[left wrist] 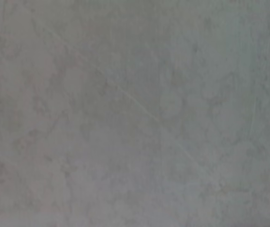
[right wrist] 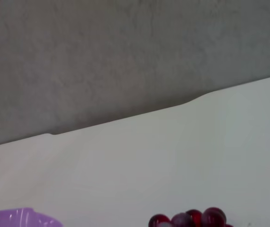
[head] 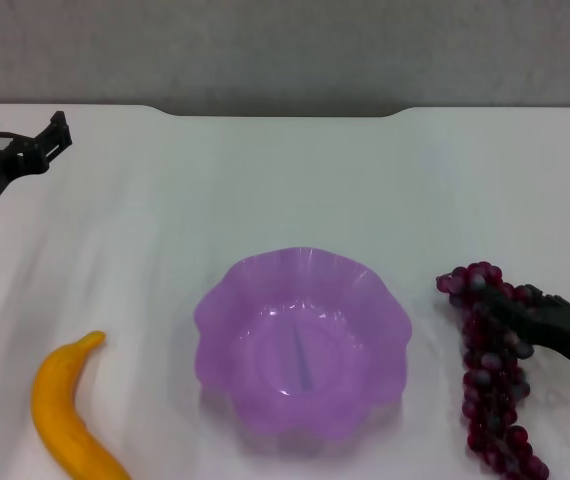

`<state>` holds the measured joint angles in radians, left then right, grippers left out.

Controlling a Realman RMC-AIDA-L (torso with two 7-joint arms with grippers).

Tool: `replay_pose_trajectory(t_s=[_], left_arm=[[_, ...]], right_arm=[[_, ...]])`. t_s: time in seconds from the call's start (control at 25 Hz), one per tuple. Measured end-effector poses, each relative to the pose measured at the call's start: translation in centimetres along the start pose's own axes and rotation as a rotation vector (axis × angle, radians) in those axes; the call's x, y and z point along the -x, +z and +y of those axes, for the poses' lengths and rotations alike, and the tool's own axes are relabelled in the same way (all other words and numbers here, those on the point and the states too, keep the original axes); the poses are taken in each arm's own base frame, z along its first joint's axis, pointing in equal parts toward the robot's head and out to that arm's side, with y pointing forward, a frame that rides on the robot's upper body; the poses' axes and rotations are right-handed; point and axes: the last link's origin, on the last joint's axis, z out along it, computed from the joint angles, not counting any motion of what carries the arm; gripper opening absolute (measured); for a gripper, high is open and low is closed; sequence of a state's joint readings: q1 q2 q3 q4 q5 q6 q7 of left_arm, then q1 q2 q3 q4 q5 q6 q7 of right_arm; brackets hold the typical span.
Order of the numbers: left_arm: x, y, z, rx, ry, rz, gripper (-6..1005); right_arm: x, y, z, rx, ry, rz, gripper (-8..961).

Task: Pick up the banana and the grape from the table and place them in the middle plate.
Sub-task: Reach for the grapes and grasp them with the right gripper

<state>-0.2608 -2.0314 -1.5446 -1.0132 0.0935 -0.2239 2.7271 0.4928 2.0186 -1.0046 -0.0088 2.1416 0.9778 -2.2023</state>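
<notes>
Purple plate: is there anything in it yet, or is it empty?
Empty. The head view shows only the bare inside of the purple plate; the banana and the grape both lie on the table beside it.

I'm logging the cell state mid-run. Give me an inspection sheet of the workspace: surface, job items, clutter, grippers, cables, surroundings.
Surface: white table, with a dark, notched far edge.
Banana: lying on the table at the robot's left, beside the plate, not touched.
Grape: long bunch on the table at the robot's right of the plate.
Middle plate: purple, scalloped rim, nothing in it.
Clutter: nothing seen.
Left gripper: at the far left of the table, away from the fruit, fingers apart.
Right gripper: black fingers lie across the grape bunch; grip cannot be judged.
Cables: nothing seen.
Surroundings: grey wall behind the table.
</notes>
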Motion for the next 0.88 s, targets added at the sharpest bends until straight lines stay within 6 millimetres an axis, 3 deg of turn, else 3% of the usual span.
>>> replay_pose_trajectory(t_s=[0.64,0.88], left_arm=[[0.02,0.0,0.04,0.0,-0.002,0.0,879],[0.0,0.01,0.07,0.001,-0.002,0.0,879]], right_arm=[[-0.41,0.2,0.38,0.01,0.0,0.023,708],[-0.4,0.27,0.37,0.008,-0.001,0.026,538]])
